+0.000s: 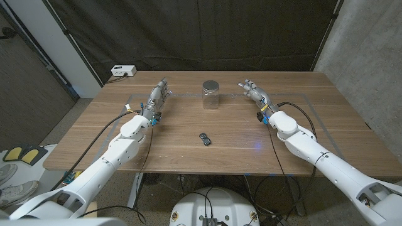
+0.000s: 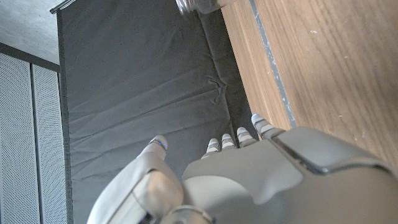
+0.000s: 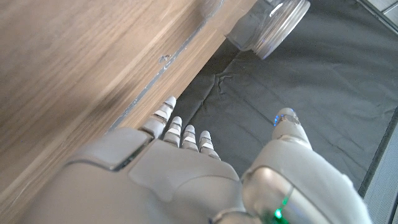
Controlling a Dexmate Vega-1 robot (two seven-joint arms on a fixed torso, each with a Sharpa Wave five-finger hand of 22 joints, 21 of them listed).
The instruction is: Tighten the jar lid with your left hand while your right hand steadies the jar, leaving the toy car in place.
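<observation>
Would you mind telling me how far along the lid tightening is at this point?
Nothing looks done yet. The jar stands untouched at the table's far middle, its lid on. The left hand and right hand sit either side of it, apart from it, fingers extended and holding nothing. Left to do: right hand steadies the jar, left hand turns the lid. The toy car sits nearer the robot, well away from both hands.

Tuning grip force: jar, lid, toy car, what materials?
Jar: clear glass or hard plastic, glossy; the table shows through.
Lid: grey, dull sheen, likely metal, possibly plastic.
Toy car: dark and glossy, too small to tell metal from plastic.
</observation>
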